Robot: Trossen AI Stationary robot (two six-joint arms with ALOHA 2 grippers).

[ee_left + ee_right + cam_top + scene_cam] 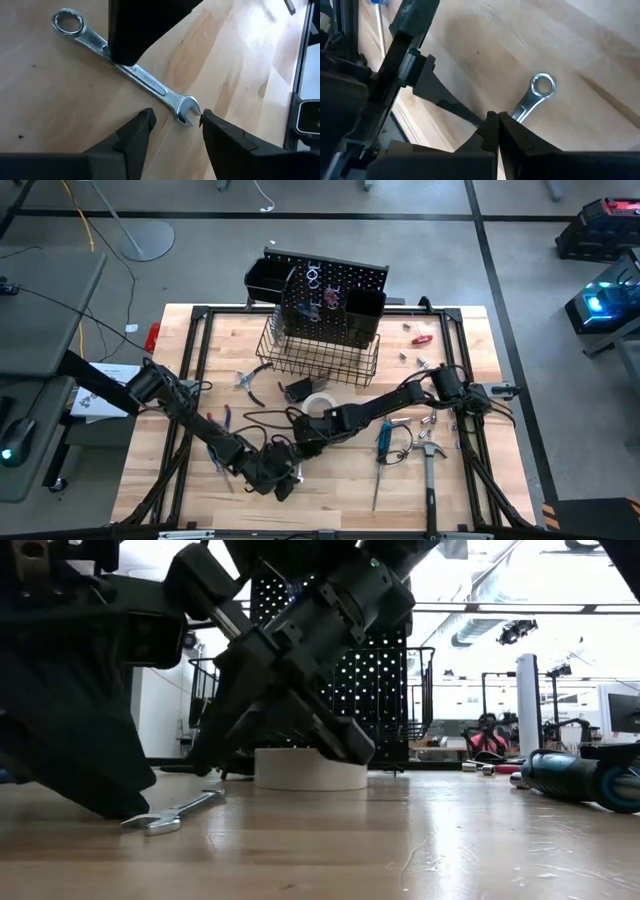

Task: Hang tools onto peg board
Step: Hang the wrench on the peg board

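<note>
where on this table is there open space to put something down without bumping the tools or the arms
Bare wood lies along the table's front edge between the left tool and the hammer, and at the back left corner beside the peg board. The middle is crowded: wire basket, tape roll, both arms, the wrench.

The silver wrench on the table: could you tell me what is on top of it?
The right gripper, shut, is just above the silver wrench's shank. The ring end and open end show; the stretch beneath the fingertips is covered. The left gripper stands open at the open end.
</note>
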